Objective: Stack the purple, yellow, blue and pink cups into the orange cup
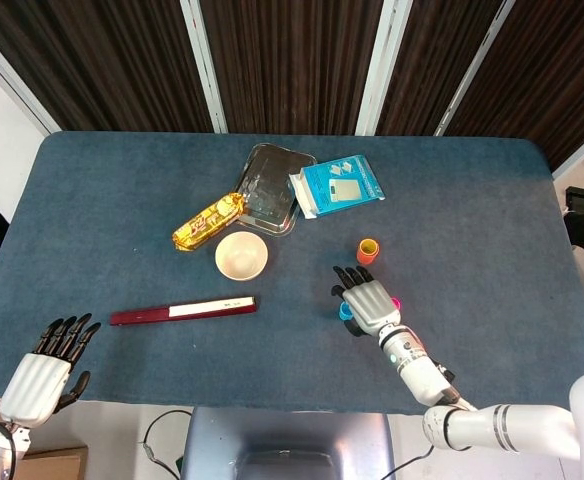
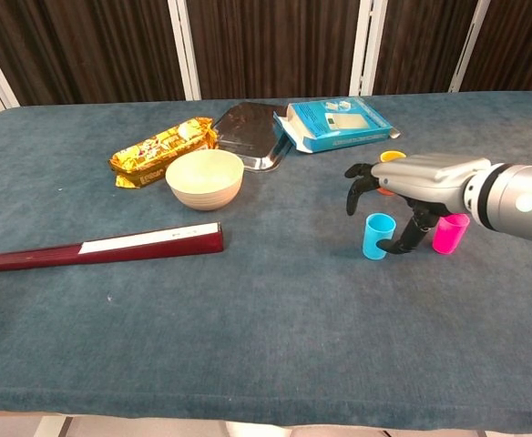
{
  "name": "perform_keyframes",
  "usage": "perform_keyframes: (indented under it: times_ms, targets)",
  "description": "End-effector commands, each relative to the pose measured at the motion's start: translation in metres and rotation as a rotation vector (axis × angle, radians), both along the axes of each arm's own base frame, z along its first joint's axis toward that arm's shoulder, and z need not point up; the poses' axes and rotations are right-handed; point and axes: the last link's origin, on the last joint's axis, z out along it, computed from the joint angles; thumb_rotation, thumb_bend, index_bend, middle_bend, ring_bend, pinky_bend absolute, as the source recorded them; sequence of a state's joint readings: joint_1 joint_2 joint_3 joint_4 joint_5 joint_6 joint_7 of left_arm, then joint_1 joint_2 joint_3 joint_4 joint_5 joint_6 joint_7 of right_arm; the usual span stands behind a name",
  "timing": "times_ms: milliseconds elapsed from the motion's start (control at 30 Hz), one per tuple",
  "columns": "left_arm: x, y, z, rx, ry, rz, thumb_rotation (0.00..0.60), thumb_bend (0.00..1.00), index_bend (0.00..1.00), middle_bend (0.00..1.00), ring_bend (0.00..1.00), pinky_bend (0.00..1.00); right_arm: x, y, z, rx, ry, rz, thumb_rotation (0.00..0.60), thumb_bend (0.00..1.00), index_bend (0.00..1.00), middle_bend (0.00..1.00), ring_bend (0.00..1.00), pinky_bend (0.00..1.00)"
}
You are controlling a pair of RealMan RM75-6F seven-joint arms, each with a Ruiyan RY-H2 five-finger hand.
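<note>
While the right hand [image 2: 410,182] is held above the table, the scene is set out as follows.

Right hand: it is seen over the blue cup [image 2: 378,236], palm down, with fingers spread and curled downward; the thumb is lowered just beside the cup's right side, and whether it touches cannot be told. Nothing is gripped.

Blue cup: it is stood upright, mouth up, on the blue tablecloth [image 2: 266,328], directly under the right hand's fingers; in the head view only its left edge [image 1: 343,311] is shown past the hand [image 1: 368,304].

Pink cup [image 2: 448,233]: it is stood upright just right of the blue cup, partly covered by the hand.

Orange cup [image 1: 368,250]: it is placed beyond the hand, apart from it, with a yellow cup [image 2: 393,157] nested inside; the purple cup cannot be made out.

Left hand [image 1: 44,368]: it is held at the near left table edge, fingers straight and slightly apart, holding nothing.

Other things: a cream bowl [image 2: 205,177], a golden snack packet [image 2: 161,149], a metal tray [image 2: 252,126], a blue box [image 2: 337,123] and a long dark red case [image 2: 102,247] are spread over the left and far table.
</note>
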State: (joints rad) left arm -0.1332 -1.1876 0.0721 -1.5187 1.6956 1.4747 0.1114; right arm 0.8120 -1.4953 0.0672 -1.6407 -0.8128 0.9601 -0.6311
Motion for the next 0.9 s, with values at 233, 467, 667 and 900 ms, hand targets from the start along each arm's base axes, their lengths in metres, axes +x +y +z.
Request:
perform_keyframes:
  times_ms: [233, 467, 667, 900]
  targets:
    - [0.0000, -0.0004, 0.0001, 0.000, 0.000, -0.001, 0.600, 0.45, 0.00, 0.00, 0.01, 0.10, -0.0018, -0.0012, -0.0018, -0.019, 0.022, 0.003, 0.600, 0.47, 0.42, 0.00, 0.00, 0.00]
    - [-0.0001, -0.0001, -0.0002, -0.002, 0.001, -0.001, 0.600, 0.45, 0.00, 0.00, 0.01, 0.10, -0.0015, -0.0012, -0.0043, -0.016, 0.026, 0.000, 0.600, 0.47, 0.48, 0.00, 0.00, 0.00]
    - [-0.0004, 0.0000, 0.0002, -0.001, 0.000, 0.001, 0.600, 0.45, 0.00, 0.00, 0.01, 0.10, -0.0006, -0.0017, -0.0043, -0.023, 0.029, -0.001, 0.600, 0.47, 0.53, 0.00, 0.00, 0.00]
    - [-0.0003, 0.0002, 0.0000, -0.002, 0.001, 0.001, 0.600, 0.45, 0.00, 0.00, 0.01, 0.10, -0.0005, -0.0028, -0.0043, -0.032, 0.028, -0.007, 0.600, 0.47, 0.57, 0.00, 0.00, 0.00]
